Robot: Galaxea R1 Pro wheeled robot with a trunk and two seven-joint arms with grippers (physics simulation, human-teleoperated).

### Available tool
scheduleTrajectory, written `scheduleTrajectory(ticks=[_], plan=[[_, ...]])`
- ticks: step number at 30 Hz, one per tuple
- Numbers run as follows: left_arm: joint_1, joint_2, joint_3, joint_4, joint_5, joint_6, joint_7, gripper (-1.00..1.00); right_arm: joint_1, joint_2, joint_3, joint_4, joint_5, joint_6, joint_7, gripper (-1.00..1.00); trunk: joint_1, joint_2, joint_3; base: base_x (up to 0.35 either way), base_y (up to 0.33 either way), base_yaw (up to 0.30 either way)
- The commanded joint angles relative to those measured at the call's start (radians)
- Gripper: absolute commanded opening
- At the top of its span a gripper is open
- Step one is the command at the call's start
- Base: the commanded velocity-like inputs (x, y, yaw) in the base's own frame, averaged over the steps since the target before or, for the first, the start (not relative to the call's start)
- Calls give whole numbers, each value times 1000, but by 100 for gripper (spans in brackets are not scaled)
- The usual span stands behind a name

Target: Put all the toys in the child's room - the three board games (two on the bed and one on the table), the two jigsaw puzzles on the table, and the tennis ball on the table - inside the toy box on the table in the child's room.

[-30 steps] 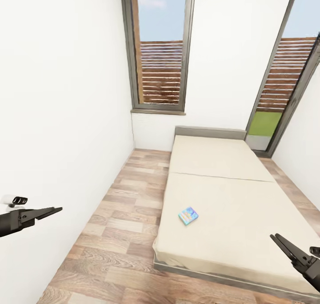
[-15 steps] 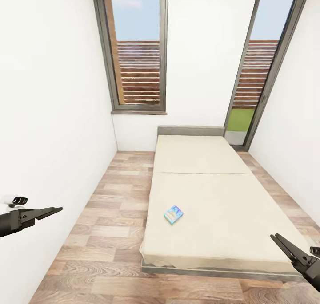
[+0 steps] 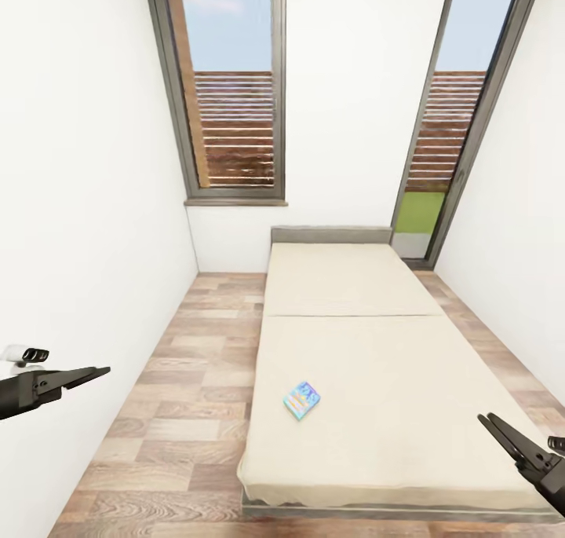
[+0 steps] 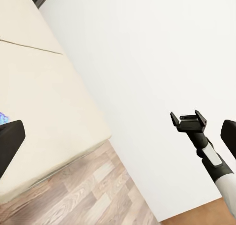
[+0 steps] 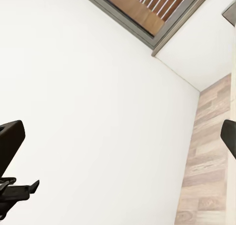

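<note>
One board game, a small flat box in blue and yellow, lies on the cream bed near its left edge, toward the foot end. A blue corner of the board game also peeks into the left wrist view. My left gripper hovers open by the left wall, well left of the bed. My right gripper is open above the bed's near right corner, and it shows open in the left wrist view too. Neither holds anything. The table, toy box, jigsaw puzzles and tennis ball are out of view.
The room is narrow, with white walls on both sides. A strip of wooden floor runs between the left wall and the bed. A tall window and a glass door stand at the far end, behind the grey headboard.
The camera has turned and moved: the bed and the board game have shifted left and lower in the picture. Both arms keep the same pose in the view.
</note>
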Motion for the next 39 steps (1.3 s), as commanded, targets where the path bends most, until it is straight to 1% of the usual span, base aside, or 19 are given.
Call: scheduleTrajectory(ticks=[1,8,17,23,29,39], plan=[[-1,0,0,0,-1,11,-4,100,0,-1,0,-1,-5,7,-1,100,1,-2,-2,289,-8,-7],[-1,0,-1,0,1,11,-4,100,0,-2,0,0,-6,8,-2,100,1,-2,-2,200,-92,-2],[-1,-1,-2,0,1,11,-4,100,0,-3,0,1,-5,8,-2,100,1,-2,-5,157,-198,0],[-1,-1,-2,0,1,11,-4,100,0,-3,0,1,-4,8,-4,100,1,-2,-8,185,-81,-13],[-1,-1,-2,0,1,11,-4,100,0,-3,0,2,-3,8,-4,100,1,-2,-11,188,-68,-72],[-1,-1,-1,0,1,11,-4,100,0,-3,0,2,-3,8,-4,100,1,-2,-17,178,-184,-125]])
